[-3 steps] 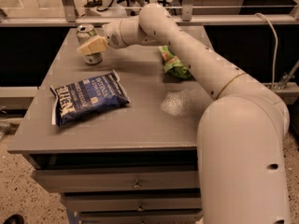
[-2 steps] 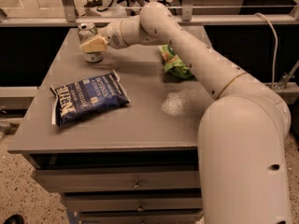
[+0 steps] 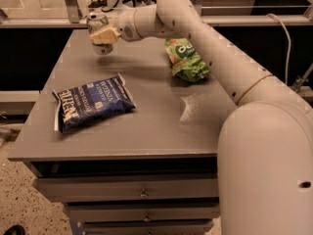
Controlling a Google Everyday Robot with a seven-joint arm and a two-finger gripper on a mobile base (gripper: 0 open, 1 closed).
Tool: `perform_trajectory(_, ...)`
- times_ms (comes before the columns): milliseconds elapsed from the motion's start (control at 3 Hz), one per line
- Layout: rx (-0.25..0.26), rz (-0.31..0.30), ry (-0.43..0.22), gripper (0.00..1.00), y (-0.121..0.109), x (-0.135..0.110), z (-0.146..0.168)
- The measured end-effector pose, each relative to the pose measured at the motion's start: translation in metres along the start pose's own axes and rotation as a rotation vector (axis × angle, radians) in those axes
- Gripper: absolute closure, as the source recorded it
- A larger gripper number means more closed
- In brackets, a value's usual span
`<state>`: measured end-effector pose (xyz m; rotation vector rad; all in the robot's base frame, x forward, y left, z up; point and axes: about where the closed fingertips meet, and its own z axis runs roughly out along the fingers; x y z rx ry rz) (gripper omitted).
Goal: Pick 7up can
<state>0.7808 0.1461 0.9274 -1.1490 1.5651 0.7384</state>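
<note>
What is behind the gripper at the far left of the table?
The 7up can, clamped in the gripper. Its top and base show; its middle is covered.

At the far left corner of the table (image 3: 161, 131), the gripper (image 3: 103, 35) clasps the 7up can (image 3: 98, 21) — the arm (image 3: 215, 48) reaches in from the right. One chip bag (image 3: 93, 102) lies left, nearer the front; another bag (image 3: 186, 58) lies farther back, right of centre.

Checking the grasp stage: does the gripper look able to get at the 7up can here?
Likely yes. The gripper sits at the can near the table's far left corner, fingers closed across its body. The blue bag and green bag lie apart from it, nothing in between.
</note>
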Motion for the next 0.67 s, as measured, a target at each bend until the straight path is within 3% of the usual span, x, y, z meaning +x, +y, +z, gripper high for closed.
perform_trajectory(333, -0.005, 0.000, 0.000, 1.00, 0.0016, 0.0000, 0.0030)
perform_trajectory(667, -0.005, 0.000, 0.000, 1.00, 0.0016, 0.0000, 0.0030)
